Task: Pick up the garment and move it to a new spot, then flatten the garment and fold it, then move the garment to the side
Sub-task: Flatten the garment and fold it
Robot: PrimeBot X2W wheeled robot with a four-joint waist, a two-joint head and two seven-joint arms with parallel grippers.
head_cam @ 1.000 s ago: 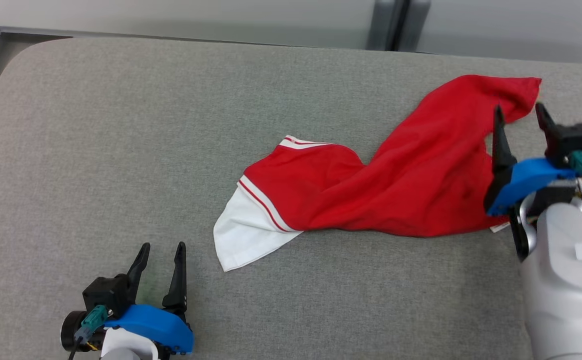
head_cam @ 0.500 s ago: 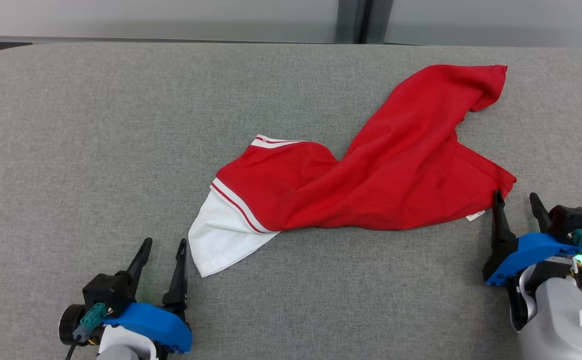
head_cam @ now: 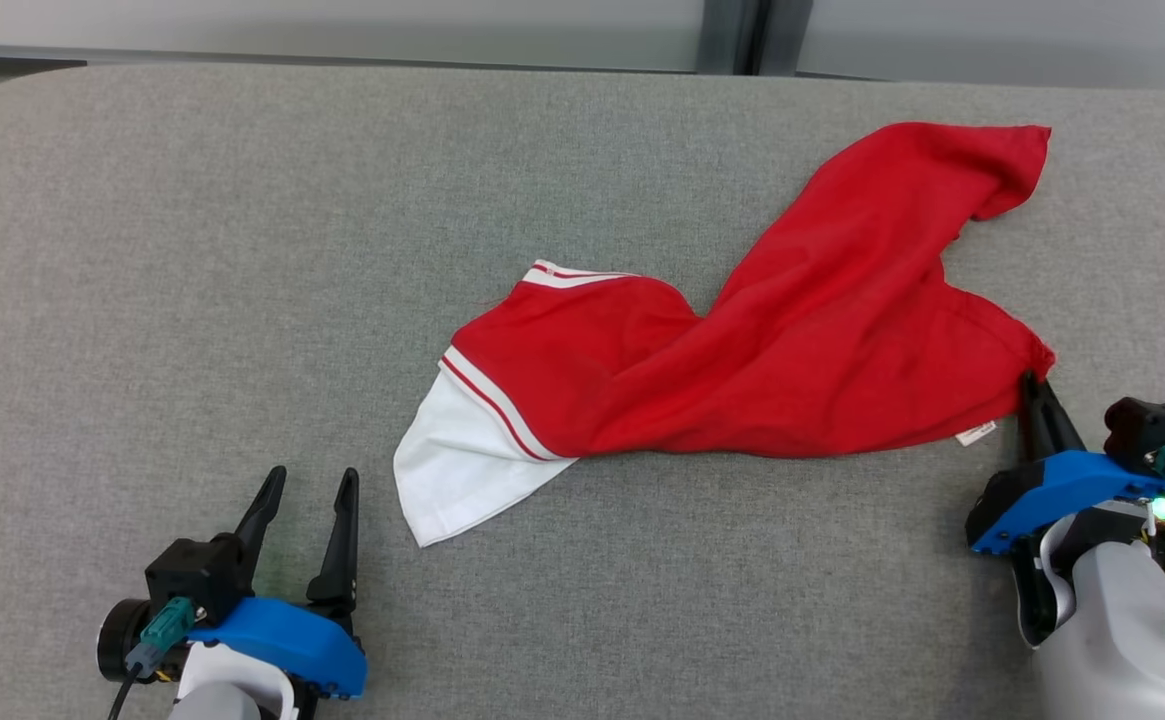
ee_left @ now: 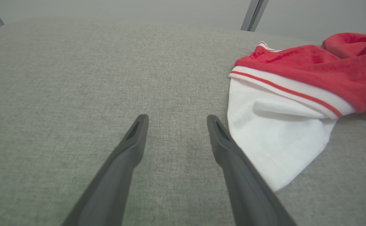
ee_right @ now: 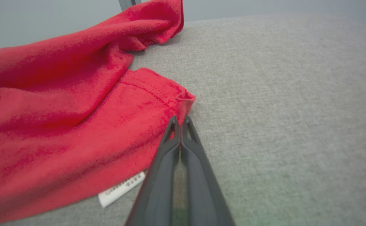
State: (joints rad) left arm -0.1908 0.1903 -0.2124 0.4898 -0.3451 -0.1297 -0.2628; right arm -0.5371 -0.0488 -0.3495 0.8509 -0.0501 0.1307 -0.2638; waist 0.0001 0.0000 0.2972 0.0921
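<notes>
- I am seeing the left gripper (head_cam: 312, 472) sitting nearest me at lower left. Its fingers are standing wide with nothing between them, over the bare grey surface (head_cam: 192, 250).
- Just beyond it to the right, the red garment (head_cam: 792, 370) is lying with its white panel (head_cam: 452, 470) flat, apart from those fingers.
- The right gripper (head_cam: 1030, 382) is sitting at lower right, fingers pressed together and pinching the near right hem corner. The cloth is puckering at the tips, with a white label (head_cam: 975, 434) beside them.
- The red cloth is stretching from mid-surface away to the far right.
</notes>
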